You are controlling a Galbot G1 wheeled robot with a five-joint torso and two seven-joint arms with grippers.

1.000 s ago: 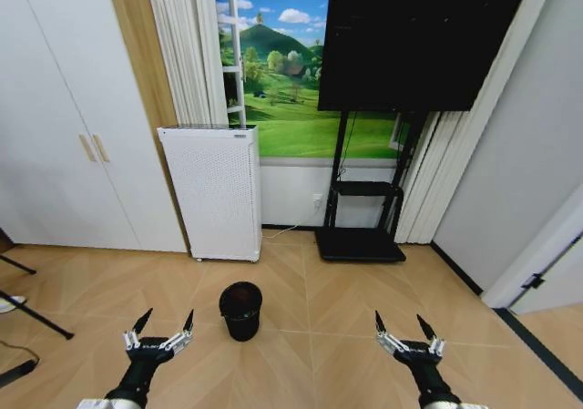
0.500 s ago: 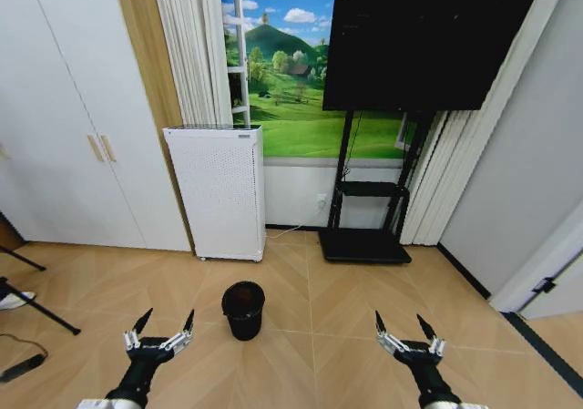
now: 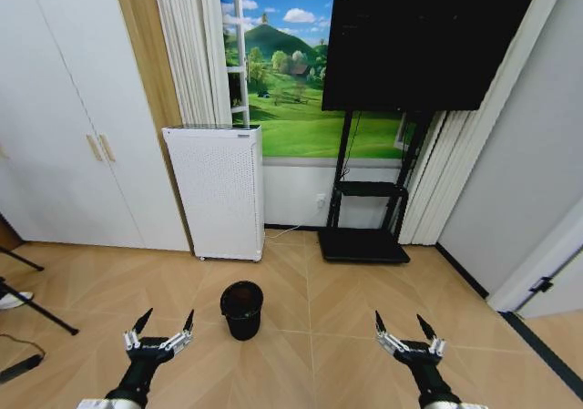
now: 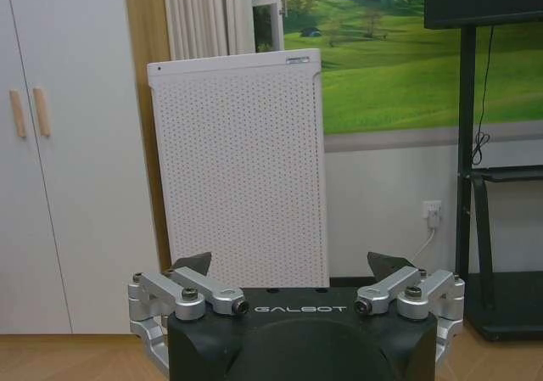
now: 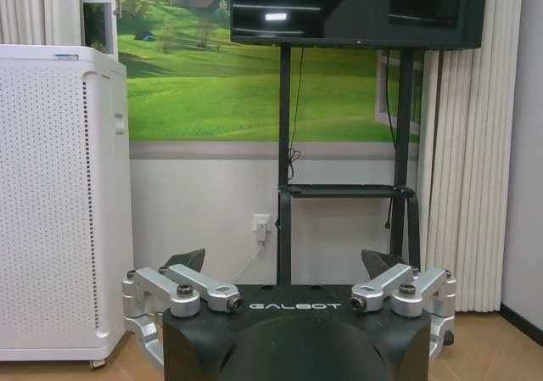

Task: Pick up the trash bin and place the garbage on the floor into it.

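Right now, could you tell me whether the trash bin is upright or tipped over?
Upright: the trash bin stands on the floor, round rim facing up.

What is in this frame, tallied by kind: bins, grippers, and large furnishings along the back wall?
Trash bin: 1, black, upright on the floor.
Grippers: 2, left gripper and right gripper, both open and empty.
Back-wall furnishings: 3, white perforated cabinet, TV on a black stand, white wardrobe.
Total: 6.

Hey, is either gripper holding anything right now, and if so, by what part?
Nothing is held. The left gripper and right gripper both hover open and empty, and the trash bin stands untouched on the floor between them.
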